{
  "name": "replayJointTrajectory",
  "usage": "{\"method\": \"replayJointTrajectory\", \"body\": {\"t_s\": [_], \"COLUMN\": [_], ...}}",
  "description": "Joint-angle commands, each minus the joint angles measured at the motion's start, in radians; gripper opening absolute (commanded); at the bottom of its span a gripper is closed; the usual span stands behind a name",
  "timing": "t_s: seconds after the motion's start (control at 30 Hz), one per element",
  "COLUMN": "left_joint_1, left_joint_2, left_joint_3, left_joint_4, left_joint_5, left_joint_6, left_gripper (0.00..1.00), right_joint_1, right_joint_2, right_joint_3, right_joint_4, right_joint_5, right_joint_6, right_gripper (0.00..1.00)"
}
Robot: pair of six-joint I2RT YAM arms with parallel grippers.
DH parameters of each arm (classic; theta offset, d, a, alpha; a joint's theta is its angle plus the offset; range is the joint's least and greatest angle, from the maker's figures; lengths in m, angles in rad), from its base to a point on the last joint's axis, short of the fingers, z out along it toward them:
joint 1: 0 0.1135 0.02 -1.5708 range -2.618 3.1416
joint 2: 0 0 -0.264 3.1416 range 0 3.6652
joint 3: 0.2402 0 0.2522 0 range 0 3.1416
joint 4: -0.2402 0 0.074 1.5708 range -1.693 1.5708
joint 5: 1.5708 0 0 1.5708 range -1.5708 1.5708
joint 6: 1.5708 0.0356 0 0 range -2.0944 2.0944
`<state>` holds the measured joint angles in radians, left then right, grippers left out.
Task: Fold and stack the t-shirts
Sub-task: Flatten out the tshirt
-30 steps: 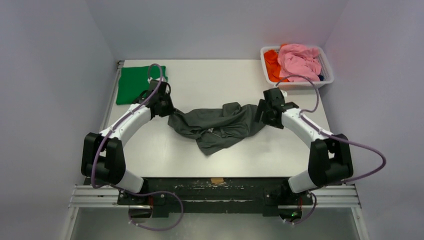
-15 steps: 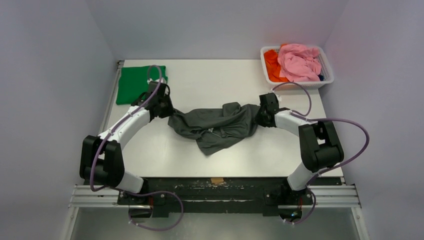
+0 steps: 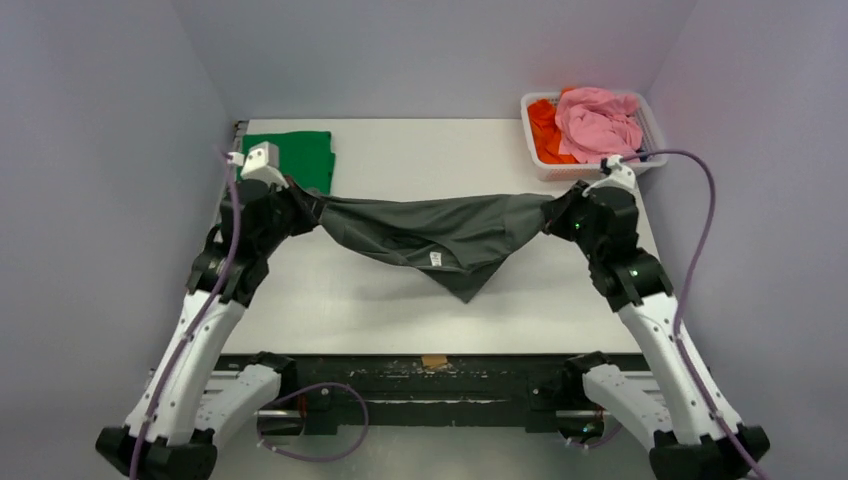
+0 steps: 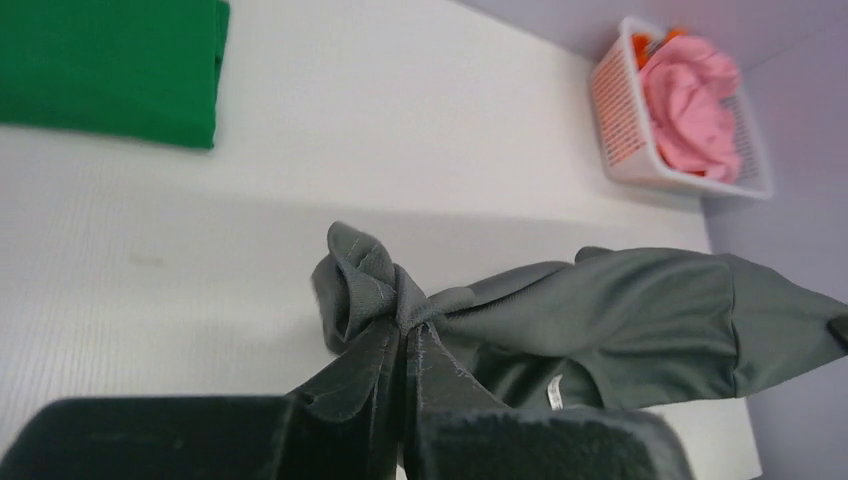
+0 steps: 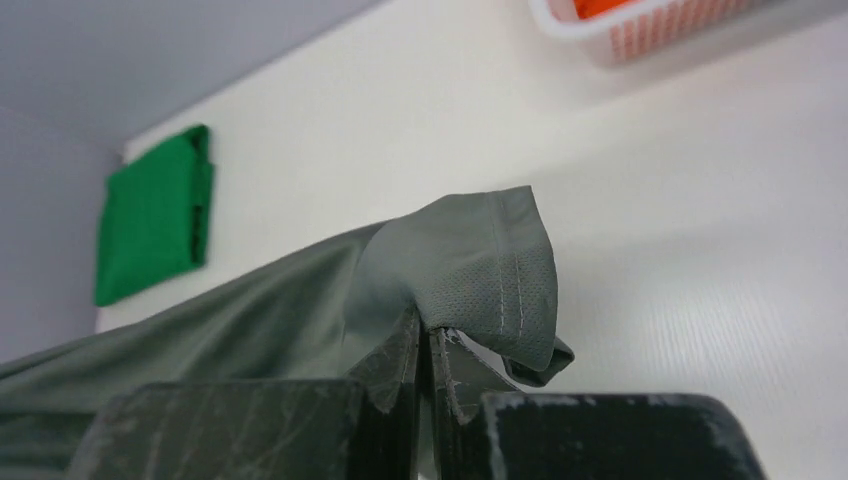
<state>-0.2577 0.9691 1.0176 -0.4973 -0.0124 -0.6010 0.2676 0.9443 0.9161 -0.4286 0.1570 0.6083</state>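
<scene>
The left claw (image 3: 305, 205) and the right claw (image 3: 556, 212) each pinch tight on one end of the grey t-shirt (image 3: 440, 232), stretched between them over the middle of the table (image 3: 430, 145). The green t-shirt (image 3: 305, 158) lies far left, its near corner hidden by the left arm (image 3: 235, 265).

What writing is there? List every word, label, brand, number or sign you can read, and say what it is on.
No text can be read in any view.
White tag on the grey t-shirt: too small to read.
Tan patch: blurred, nothing legible.
</scene>
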Motion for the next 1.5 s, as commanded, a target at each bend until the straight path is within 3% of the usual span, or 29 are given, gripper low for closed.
{"method": "replayJointTrajectory", "body": {"t_s": [0.0, 0.17, 0.37, 0.5, 0.63, 0.67, 0.77, 0.87, 1.1, 1.47], "left_joint_1": [0.0, 0.0, 0.0, 0.002, 0.002, 0.002, 0.002, 0.002, 0.002, 0.002], "left_joint_2": [-0.196, -0.274, -0.216, -0.132, -0.113, -0.113, -0.113, -0.124, -0.136, -0.137], "left_joint_3": [0.092, 0.218, 0.264, 0.223, 0.052, 0.021, -0.02, -0.053, -0.107, -0.117], "left_joint_4": [-0.021, -0.07, -0.091, -0.109, -0.086, -0.082, -0.089, -0.073, -0.066, -0.076], "left_joint_5": [0.032, 0.045, 0.026, 0.016, 0.015, 0.016, 0.016, 0.044, 0.057, 0.03], "left_joint_6": [0.021, 0.039, 0.048, 0.041, 0.007, 0.003, -0.003, -0.006, -0.014, -0.013], "left_gripper": [0.0, 0.0, 0.0, 0.0, 0.0, 0.0, 0.0, 0.0, 0.0, 0.0], "right_joint_1": [0.001, 0.0, 0.0, 0.0, -0.001, -0.002, -0.001, -0.001, -0.001, -0.002], "right_joint_2": [-0.167, -0.206, -0.109, -0.013, 0.025, 0.032, 0.06, 0.059, 0.123, 0.444], "right_joint_3": [0.131, 0.268, 0.307, 0.192, 0.006, -0.029, -0.052, -0.063, -0.157, -0.152], "right_joint_4": [-0.105, -0.156, -0.177, -0.144, -0.133, -0.139, -0.198, -0.201, -0.106, -0.006], "right_joint_5": [-0.06, -0.126, -0.153, -0.21, -0.163, -0.131, -0.056, -0.026, -0.087, 0.013], "right_joint_6": [-0.059, -0.096, -0.116, -0.101, -0.053, -0.041, -0.026, -0.01, -0.004, 0.054], "right_gripper": [0.0, 0.0, 0.0, 0.0, 0.0, 0.05, 0.39, 0.52, 0.58, 0.52]}}
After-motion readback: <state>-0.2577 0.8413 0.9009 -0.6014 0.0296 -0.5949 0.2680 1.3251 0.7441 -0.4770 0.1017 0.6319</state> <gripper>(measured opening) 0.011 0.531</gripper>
